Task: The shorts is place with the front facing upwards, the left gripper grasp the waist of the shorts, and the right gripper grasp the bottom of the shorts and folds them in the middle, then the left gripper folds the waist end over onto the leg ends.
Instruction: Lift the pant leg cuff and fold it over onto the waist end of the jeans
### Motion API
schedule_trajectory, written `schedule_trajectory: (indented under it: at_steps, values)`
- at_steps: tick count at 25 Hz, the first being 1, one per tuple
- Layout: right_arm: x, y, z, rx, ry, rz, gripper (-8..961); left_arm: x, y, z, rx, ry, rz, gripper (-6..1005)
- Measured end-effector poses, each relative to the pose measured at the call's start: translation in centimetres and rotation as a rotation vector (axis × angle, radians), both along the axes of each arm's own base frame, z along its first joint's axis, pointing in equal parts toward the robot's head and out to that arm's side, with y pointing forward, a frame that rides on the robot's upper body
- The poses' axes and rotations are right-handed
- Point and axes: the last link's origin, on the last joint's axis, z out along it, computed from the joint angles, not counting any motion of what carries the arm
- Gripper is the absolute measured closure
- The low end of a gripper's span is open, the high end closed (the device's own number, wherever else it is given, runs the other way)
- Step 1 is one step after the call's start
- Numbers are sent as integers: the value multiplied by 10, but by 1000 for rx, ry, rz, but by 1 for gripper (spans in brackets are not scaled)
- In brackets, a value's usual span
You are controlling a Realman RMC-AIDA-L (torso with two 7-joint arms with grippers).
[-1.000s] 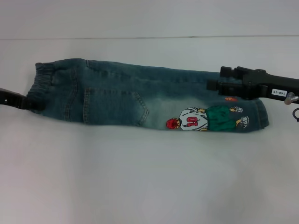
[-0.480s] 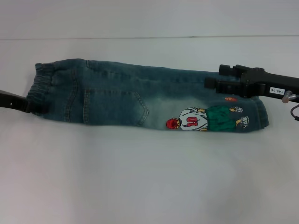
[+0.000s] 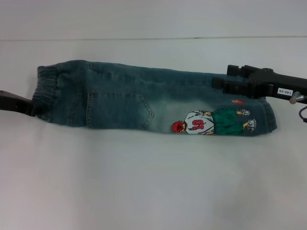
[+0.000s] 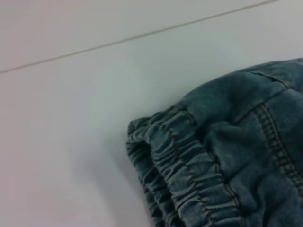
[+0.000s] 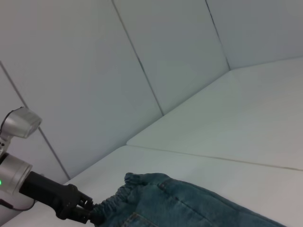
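- Head view, item one: shorts [image 3: 153, 103] are lying already doubled lengthwise on the white table [image 3: 153, 182], cartoon print [image 3: 211, 122] facing up, waist [image 3: 45, 91] at one end and leg ends [image 3: 261, 117] at the other.
- Left gripper [image 3: 32, 109] is sitting at the waist's near corner, touching the ruffled band; in the right wrist view its fingers [image 5: 84, 212] are at the elastic edge, still open but closing, so it is not yet gripping the waist.
- Right gripper [image 3: 221, 82] is hovering over the far edge of the leg end, just beyond the print; its fingers are standing wide open, but whether it is touching denim cannot be told.
- Risk one: the left grip may catch only a corner of the band, so the waist is likely to be slipping free or twisting while being carried toward the leg ends.
- Risk two: only one layer may be getting pinched, leaving the lower layer dragging and undoing the lengthwise fold.
- Risk three: the right gripper is lying in the fold's landing area and may be getting covered or struck.
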Motion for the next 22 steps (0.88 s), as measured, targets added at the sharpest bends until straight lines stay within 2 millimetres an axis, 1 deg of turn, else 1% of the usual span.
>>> schedule_trajectory:
  at_steps: [3, 5, 11, 19, 22]
  values:
    - [0, 0, 0, 3, -2, -3, -7, 2, -1, -1, -14, -10, 0, 506]
    - [1, 1, -1, 4, -5, -6, -7, 4, -1, -2, -17, -24, -3, 748]
    - [0, 1, -4, 4, -10, -11, -6, 9, -3, -2, -23, -64, -19, 943]
    - [1, 2, -6, 18, -14, -14, -7, 18, -4, 5, -38, -99, -40, 960]
    - [1, 2, -9, 38, -3, -24, -7, 26, -7, 10, -59, -134, -58, 960]
